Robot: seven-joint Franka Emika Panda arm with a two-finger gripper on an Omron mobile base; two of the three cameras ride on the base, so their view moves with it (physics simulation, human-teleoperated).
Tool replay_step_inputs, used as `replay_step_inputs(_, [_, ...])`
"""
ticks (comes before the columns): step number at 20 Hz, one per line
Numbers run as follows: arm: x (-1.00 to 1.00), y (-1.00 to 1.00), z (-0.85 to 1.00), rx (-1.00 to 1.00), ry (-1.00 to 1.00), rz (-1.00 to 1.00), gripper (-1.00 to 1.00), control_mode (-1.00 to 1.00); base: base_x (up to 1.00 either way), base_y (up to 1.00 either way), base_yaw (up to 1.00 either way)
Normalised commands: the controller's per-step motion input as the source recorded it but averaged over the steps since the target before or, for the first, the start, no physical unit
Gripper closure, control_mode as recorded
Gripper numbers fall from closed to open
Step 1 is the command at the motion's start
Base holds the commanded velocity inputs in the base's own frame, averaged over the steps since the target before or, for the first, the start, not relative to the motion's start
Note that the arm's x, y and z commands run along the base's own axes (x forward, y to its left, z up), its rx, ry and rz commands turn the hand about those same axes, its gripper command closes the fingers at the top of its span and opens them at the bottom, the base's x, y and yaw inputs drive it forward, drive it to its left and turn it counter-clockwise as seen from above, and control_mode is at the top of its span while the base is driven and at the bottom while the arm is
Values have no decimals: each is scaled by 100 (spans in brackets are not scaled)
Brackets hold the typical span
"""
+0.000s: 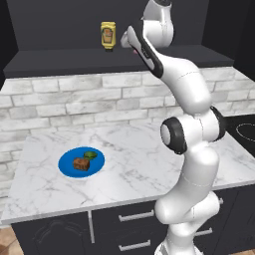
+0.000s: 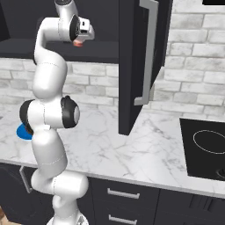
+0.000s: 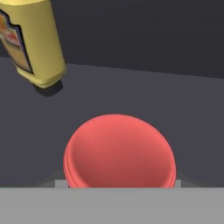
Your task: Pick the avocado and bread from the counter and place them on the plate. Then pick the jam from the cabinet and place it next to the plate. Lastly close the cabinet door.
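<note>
1. The pincer is up at the cabinet shelf, right at the red jam; its grip cannot be told.
2. The yellow bottle stands left of it.
3. Bread and avocado lie on the blue plate on the table.
4. The cabinet door stands open.

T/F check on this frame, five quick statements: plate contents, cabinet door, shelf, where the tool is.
1. The avocado and the bread lie on the plate. True.
2. The cabinet door is shut. False: it stands open, its handle facing the right base view.
3. The tool is up at the cabinet shelf, by the jam. True.
4. The yellow bottle lies on the counter. False: it stands on the shelf.
5. The jam sits beside the plate. False: it is on the shelf, near the bottle.
</note>
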Motion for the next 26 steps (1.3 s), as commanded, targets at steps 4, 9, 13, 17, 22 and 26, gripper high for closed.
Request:
replay_step_inputs(4, [-83, 0, 25, 3, -11, 0, 100, -100, 0, 0, 0])
replay_step_inputs(9, [-100, 0, 3, 1, -11, 0, 100, -100, 0, 0, 0])
replay_step_inputs(13, [-100, 0, 0, 1, -11, 0, 100, -100, 0, 0, 0])
replay_step_inputs(17, [-100, 0, 8, 3, -6, 0, 100, -100, 0, 0, 0])
replay_step_inputs(22, [-100, 0, 2, 2, 0, 0, 100, -100, 0, 0, 0])
replay_step_inputs(26, [-99, 0, 1, 3, 0, 2, 100, -100, 0, 0, 0])
